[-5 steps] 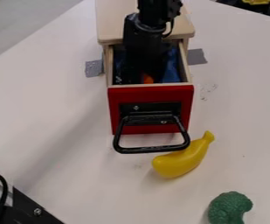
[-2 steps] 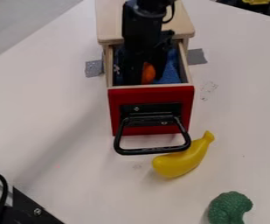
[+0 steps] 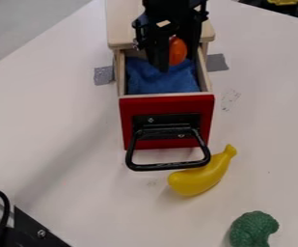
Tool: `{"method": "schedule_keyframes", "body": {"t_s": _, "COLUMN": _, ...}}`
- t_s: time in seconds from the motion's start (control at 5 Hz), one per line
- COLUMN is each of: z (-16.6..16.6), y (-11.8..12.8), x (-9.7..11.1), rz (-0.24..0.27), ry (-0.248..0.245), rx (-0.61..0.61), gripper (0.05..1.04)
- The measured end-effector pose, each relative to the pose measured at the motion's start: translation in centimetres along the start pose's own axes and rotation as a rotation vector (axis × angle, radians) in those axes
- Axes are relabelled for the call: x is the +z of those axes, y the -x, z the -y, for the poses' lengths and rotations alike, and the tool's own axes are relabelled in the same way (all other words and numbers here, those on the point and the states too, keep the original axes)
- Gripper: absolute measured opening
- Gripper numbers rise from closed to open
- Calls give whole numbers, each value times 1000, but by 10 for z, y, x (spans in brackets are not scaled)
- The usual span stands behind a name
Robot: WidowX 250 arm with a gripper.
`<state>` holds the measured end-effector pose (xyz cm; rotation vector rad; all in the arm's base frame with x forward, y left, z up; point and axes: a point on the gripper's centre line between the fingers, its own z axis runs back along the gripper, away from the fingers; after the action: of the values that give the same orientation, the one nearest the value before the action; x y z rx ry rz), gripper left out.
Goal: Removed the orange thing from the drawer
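Lying beside the drawer (image 3: 167, 103) handle (image 3: 164, 167) is a banana (image 3: 201, 179), while the gripper (image 3: 175, 58), pinching the orange thing (image 3: 177, 50), has risen.

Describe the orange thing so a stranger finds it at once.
Find the open red-fronted drawer. Above its blue cloth, between the fingers of the gripper, is the rounded orange thing. That colour sets it apart from cloth and black fingers.

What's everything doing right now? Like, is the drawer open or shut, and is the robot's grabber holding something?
Drawer: open.
Gripper: closed on the orange thing.
Orange thing: held up over the drawer.
Blue cloth: rumpled, inside the drawer.
Yellow banana: lying on the table.
Green broccoli: on the table.
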<state>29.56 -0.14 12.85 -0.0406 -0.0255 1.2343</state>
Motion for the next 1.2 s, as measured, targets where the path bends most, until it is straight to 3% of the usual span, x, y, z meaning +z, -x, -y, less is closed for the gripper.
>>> {"method": "schedule_keyframes", "body": {"t_s": 0.2, "z": -3, "y": -1, "x": 8, "rz": 6, "ry": 16, "rx": -19, "gripper": 656}}
{"method": "schedule_keyframes", "body": {"t_s": 0.4, "z": -12, "y": -15, "x": 8, "rz": 7, "ry": -8, "rx": -24, "gripper": 656}}
{"method": "schedule_keyframes", "body": {"t_s": 0.8, "z": -52, "y": -49, "x": -4, "rz": 63, "ry": -148, "rx": -21, "gripper": 656}}
{"method": "schedule_keyframes", "body": {"t_s": 1.2, "z": -79, "y": -61, "x": -8, "rz": 97, "ry": -252, "rx": -50, "gripper": 656}}
